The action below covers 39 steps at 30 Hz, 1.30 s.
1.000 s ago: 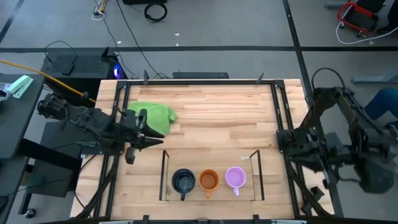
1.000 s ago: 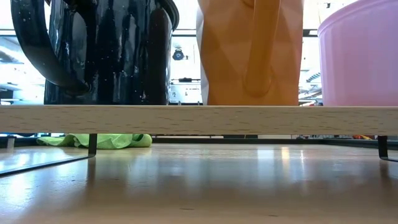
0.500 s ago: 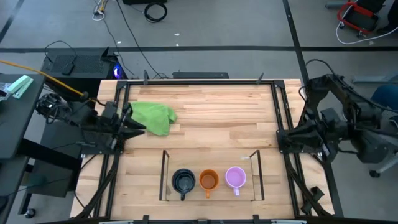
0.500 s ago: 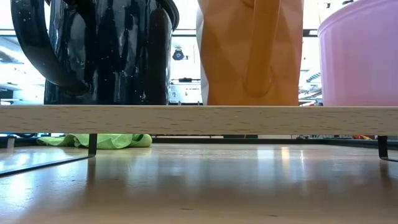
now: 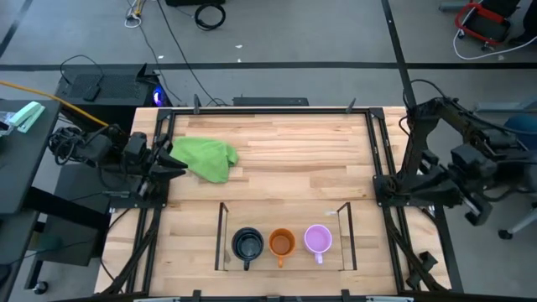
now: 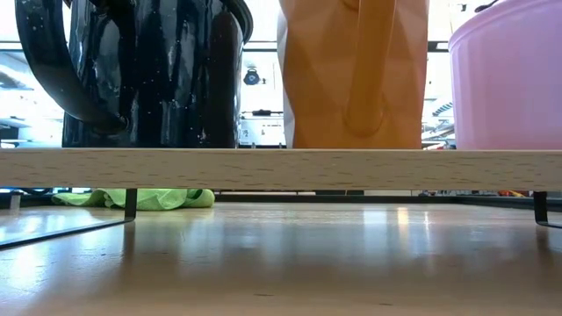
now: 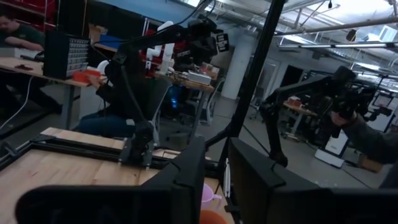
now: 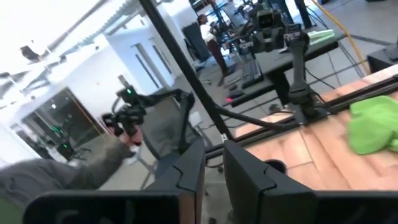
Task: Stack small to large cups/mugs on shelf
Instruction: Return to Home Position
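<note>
Three mugs stand upright on their bases in a row on the shelf's wooden board. They are the navy mug, the orange mug and the lilac mug. The shelf's black side frames stand at either end of the row. In the low view the navy mug, the orange mug and the lilac mug stand side by side. My left gripper is partly open and empty at the table's left rail. My right gripper is partly open and empty at the right rail.
A green cloth lies crumpled at the far left of the table, just beside my left gripper. Black frame rails run along the table's left and right sides. A person shows in the room beyond the table, in the right wrist view.
My left gripper has drawn back a little toward the left and far edges, ending beside the green cloth. My right arm has pulled back toward the right edge. The three mugs have stayed still.
</note>
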Tool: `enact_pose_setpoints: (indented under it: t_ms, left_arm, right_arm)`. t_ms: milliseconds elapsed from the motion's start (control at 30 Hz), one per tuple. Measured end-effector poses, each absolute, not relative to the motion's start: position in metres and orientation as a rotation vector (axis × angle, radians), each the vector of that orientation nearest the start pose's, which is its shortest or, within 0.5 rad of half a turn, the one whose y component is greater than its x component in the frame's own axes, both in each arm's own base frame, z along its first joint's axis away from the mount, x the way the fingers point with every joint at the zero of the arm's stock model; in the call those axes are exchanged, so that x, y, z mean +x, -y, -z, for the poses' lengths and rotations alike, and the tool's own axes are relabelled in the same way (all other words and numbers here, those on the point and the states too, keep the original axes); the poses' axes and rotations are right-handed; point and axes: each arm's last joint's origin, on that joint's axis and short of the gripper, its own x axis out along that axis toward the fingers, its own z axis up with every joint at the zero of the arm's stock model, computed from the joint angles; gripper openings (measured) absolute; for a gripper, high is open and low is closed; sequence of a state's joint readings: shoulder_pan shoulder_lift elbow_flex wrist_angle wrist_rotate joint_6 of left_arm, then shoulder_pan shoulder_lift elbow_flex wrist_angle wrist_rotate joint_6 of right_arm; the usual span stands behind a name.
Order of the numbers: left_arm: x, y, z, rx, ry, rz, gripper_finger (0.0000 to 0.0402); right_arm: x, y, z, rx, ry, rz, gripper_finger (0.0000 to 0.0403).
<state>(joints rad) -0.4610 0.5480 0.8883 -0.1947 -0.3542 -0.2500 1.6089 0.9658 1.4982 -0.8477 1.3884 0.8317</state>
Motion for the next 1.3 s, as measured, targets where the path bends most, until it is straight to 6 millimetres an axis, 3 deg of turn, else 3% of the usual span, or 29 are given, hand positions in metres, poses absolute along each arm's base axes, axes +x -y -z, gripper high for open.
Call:
enact_pose_setpoints:
  t_ms: [333,500,633,767,900,1133,1300]
  left_arm:
    - [0.094,0.035,-0.393,-0.308,0.12,0.123,0.0089]
    - [0.094,0.035,-0.393,-0.344,0.118,0.126,0.0083]
    - [0.094,0.035,-0.393,-0.368,0.118,0.127,0.0078]
    - [0.094,0.035,-0.393,-0.366,0.118,0.127,0.008]
    - [0.094,0.035,-0.393,-0.366,0.118,0.127,0.0086]
    - [0.089,0.034,-0.395,-0.366,0.133,0.15,0.0088]
    - [0.072,0.028,-0.4,-0.379,0.186,0.236,0.0081]
  right_arm:
    - [0.023,-0.136,-0.493,0.806,-0.152,-0.318,0.0065]
    - [0.021,-0.147,-0.503,0.83,-0.157,-0.451,0.0065]
    - [0.017,-0.155,-0.524,0.785,-0.047,-0.696,0.0065]
    - [0.007,-0.158,-0.543,0.59,0.251,-1.124,0.0065]
    - [0.0,-0.15,-0.548,0.438,0.439,-1.365,0.0065]
    - [0.0,-0.126,-0.548,0.362,0.472,-1.371,0.0065]
    - [0.001,-0.096,-0.546,0.309,0.468,-1.373,0.0065]
